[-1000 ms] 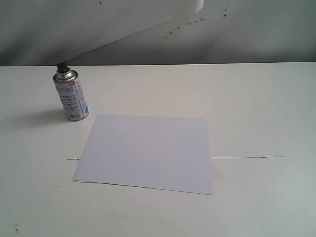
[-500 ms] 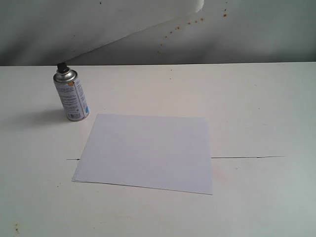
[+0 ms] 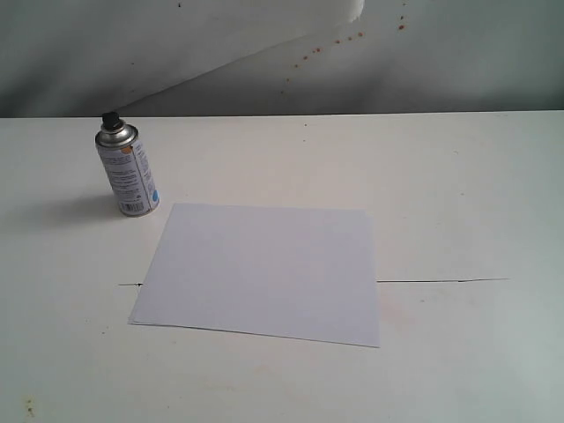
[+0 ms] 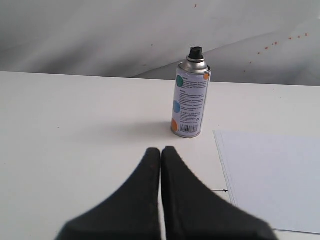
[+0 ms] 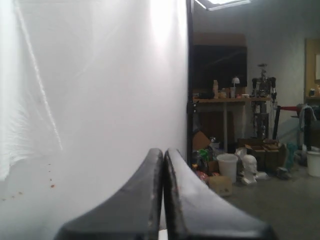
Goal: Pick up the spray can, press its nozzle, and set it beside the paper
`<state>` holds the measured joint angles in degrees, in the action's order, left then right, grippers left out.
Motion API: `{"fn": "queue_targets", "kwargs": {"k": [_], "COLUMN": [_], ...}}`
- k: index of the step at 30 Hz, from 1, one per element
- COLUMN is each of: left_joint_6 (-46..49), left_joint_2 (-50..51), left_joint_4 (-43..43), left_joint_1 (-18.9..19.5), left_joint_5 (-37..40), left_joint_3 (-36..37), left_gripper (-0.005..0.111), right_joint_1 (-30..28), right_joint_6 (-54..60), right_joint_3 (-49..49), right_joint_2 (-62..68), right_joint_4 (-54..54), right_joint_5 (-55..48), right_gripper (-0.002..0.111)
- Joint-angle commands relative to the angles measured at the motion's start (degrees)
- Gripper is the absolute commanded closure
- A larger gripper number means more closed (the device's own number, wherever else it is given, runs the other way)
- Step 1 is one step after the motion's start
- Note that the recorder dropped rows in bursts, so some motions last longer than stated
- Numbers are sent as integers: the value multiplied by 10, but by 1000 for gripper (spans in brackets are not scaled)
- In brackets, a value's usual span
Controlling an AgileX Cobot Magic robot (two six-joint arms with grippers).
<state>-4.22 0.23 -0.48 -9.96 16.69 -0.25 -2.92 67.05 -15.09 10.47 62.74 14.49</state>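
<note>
The silver spray can (image 3: pixel 129 174) stands upright on the white table at the back left, its black nozzle (image 3: pixel 110 118) on top. Just right of it and nearer the front, the white paper (image 3: pixel 263 270) lies flat. In the left wrist view the spray can (image 4: pixel 191 99) with its nozzle (image 4: pixel 195 51) stands a little way beyond my left gripper (image 4: pixel 161 150), which is shut and empty; a corner of the paper (image 4: pixel 272 182) shows beside it. My right gripper (image 5: pixel 163 151) is shut and empty, facing a white screen and the room. Neither gripper shows in the exterior view.
A thin dark seam (image 3: pixel 441 281) runs across the table (image 3: pixel 458 194) on both sides of the paper. A white backdrop with small orange specks (image 3: pixel 344 40) stands behind the table. In the right wrist view, boxes and buckets (image 5: pixel 227 167) stand on the room's floor.
</note>
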Motion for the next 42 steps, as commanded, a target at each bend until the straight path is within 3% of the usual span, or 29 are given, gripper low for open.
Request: {"fn": "queue_targets", "kwargs": {"k": [1,8,18,26,32,42], "left_joint_6": [2,2,2,2,2,2], "left_joint_2": [-2,-2,-2,-2,-2,-2], "left_joint_4": [0,0,0,0,0,0], "left_joint_1": [-3,-3,-3,-3,-3,-3], "left_joint_5": [-4,-4,-4,-4,-4,-4], "left_joint_3": [3,3,3,3,3,3], "left_gripper": [105,105,105,105,105,105], "right_joint_1": [-4,-4,-4,-4,-4,-6], "right_joint_6": [-147,-351,-575,-581,-581,-582], "right_joint_3": [0,-1,-4,28,151,151], "right_joint_2": [-1,-1,-1,-1,-1,-85], "right_joint_4": [-189,-328,-539,-562,-550,-574], "right_joint_5": [-36,-63,-283,-286,-206,-245], "right_gripper": [108,108,108,108,108,108]}}
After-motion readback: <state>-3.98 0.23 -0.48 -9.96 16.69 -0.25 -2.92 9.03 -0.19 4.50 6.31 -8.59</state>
